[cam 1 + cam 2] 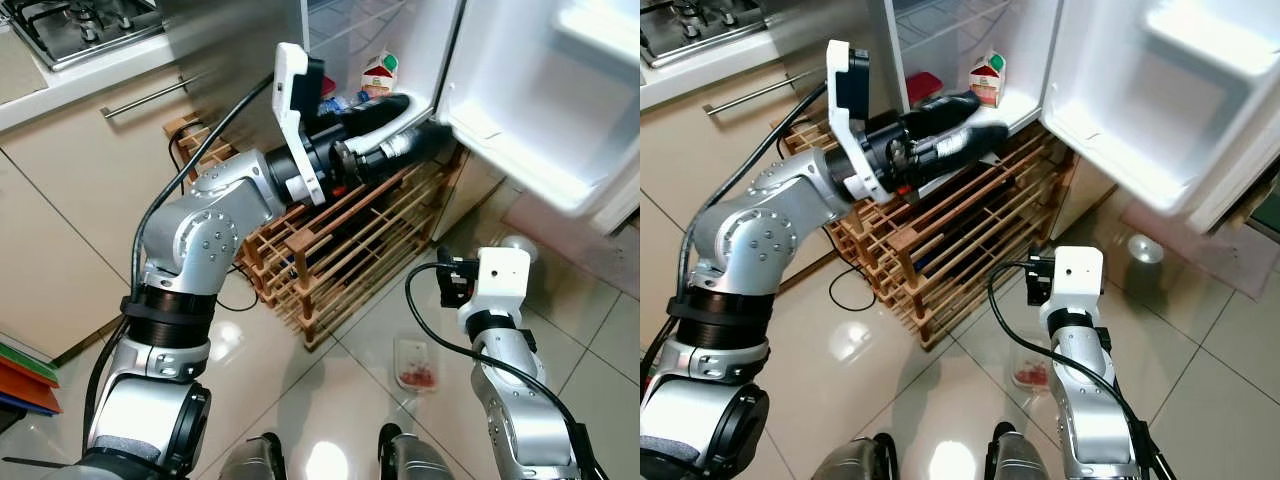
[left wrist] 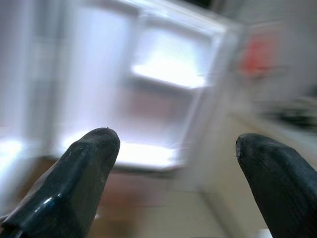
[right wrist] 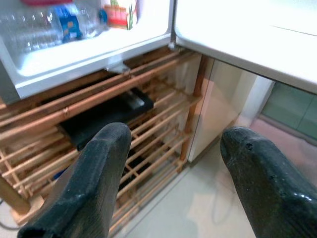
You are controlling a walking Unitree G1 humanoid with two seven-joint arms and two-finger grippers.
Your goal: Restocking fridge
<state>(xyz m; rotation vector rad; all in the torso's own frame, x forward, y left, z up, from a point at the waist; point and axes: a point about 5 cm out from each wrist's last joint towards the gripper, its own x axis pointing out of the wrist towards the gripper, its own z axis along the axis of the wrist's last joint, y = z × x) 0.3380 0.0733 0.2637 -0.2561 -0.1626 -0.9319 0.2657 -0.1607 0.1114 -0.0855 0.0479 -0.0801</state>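
Fridge door (image 1: 540, 110) stood open, swung out over the tile floor (image 1: 330, 390). Left gripper (image 1: 990, 128) was raised level with the fridge's bottom shelf (image 3: 74, 54), just outside its mouth, fingers spread wide with nothing between them; its wrist view was blurred but showed the lit door shelves ahead. Right gripper (image 3: 173, 163) hung low beside the wooden rack (image 1: 340, 250) under the fridge, fingers likewise wide apart and empty. Already on that bottom shelf: a red-and-green carton (image 1: 987, 78), a clear water bottle with blue label (image 3: 59, 27), something red behind. The likely item to restock, a small clear tub of red contents (image 1: 416, 366), lay on the floor away from the fridge, close in front of the robot and just left of the right arm. It sat flat, long axis roughly pointing toward the rack. Judged: right gripper was much the nearer; it would need to turn downward, since its fingers pointed at the rack, not the tub.
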